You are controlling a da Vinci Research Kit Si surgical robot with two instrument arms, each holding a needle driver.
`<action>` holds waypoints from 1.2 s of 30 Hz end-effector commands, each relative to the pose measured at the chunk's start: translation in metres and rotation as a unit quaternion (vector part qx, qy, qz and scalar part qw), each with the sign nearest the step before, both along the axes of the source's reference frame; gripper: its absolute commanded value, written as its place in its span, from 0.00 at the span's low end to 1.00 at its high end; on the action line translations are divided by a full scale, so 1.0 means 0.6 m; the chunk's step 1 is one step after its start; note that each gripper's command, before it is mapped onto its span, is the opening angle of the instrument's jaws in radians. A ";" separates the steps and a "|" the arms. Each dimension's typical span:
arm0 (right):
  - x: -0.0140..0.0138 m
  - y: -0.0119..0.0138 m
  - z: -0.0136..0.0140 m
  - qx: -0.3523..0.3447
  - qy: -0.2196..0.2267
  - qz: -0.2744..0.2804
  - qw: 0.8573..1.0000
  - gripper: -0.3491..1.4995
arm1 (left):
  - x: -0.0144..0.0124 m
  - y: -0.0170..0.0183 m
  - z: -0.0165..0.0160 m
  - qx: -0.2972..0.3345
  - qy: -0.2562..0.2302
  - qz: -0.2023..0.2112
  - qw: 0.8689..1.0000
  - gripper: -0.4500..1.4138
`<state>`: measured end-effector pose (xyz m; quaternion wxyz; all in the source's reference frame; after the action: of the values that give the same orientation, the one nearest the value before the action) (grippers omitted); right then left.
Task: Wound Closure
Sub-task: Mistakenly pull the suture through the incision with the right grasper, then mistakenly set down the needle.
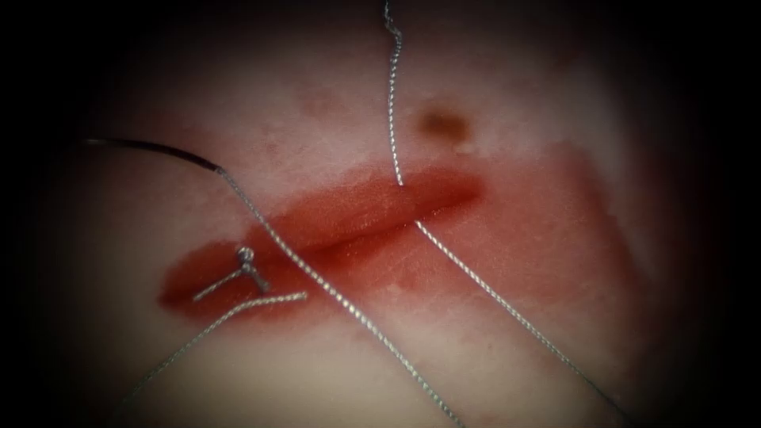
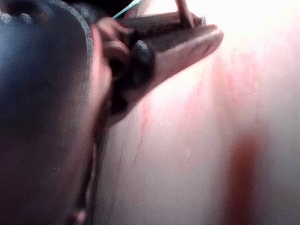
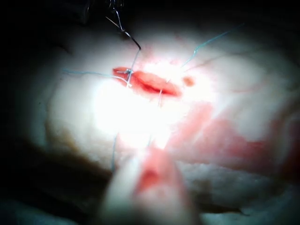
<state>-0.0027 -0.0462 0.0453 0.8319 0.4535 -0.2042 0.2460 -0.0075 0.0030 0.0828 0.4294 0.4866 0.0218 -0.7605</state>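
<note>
One knot (image 1: 247,257) sits tied at the cut's (image 1: 357,222) left end and thread (image 1: 468,273) crosses it right of its middle, the rest gaping unstitched; the needle (image 1: 158,147) lies out of the tissue (image 1: 491,364) left of the cut, with open room around it, while what the left tool (image 2: 208,36) and right tool (image 3: 145,178) hold cannot be told.

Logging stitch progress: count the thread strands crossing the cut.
2. One strand crosses the cut near its left end, beside the knot; the other dips into it right of its middle and emerges below. The needle sits left of the cut. More may hide under red fluid.
</note>
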 end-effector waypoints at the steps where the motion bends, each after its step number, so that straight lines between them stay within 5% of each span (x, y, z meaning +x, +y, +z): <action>1: 0.0014 0.0008 0.0000 -0.002 0.003 0.000 1.000 0.00 | -0.0004 0.0020 -0.0005 -0.003 -0.001 -0.001 1.000 0.00; 9: 0.0013 0.0012 -0.0001 -0.002 0.004 0.001 1.000 0.00 | -0.0005 0.0020 -0.0005 -0.004 -0.001 -0.001 1.000 0.00; 10: 0.0018 0.0015 -0.0002 -0.010 0.007 0.006 1.000 0.18 | -0.0006 0.0020 -0.0005 -0.003 -0.002 -0.002 1.000 0.00; 12: 0.0027 0.0022 -0.0006 -0.022 0.001 0.002 1.000 0.73 | -0.0006 0.0020 -0.0005 -0.003 -0.002 -0.002 1.000 0.00; 13: 0.0036 0.0027 -0.0012 -0.025 -0.003 -0.004 1.000 0.84 | -0.0007 0.0020 -0.0004 -0.003 -0.002 -0.002 1.000 0.00; 16: 0.0063 0.0041 -0.0029 -0.026 0.001 -0.008 1.000 0.94 | -0.0008 0.0019 -0.0004 -0.003 -0.002 -0.001 1.000 0.00; 25: 0.0172 0.0137 -0.0063 -0.080 0.029 -0.053 0.995 0.91 | -0.0018 0.0017 -0.0003 0.002 -0.003 0.000 1.000 0.00; 32: 0.0268 0.0208 -0.0054 -0.235 0.145 0.080 0.958 0.84 | 0.0002 0.0021 0.0008 -0.047 0.032 0.015 0.998 0.00; 36: 0.0313 0.0224 -0.0041 -0.275 0.177 0.090 0.941 0.85 | 0.0028 0.0041 0.0013 -0.122 0.102 0.038 0.987 0.00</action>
<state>0.0147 -0.0335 0.0433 0.9219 0.2590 0.0623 0.2813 -0.0051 0.0048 0.0840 0.5167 0.3168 -0.0096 -0.7953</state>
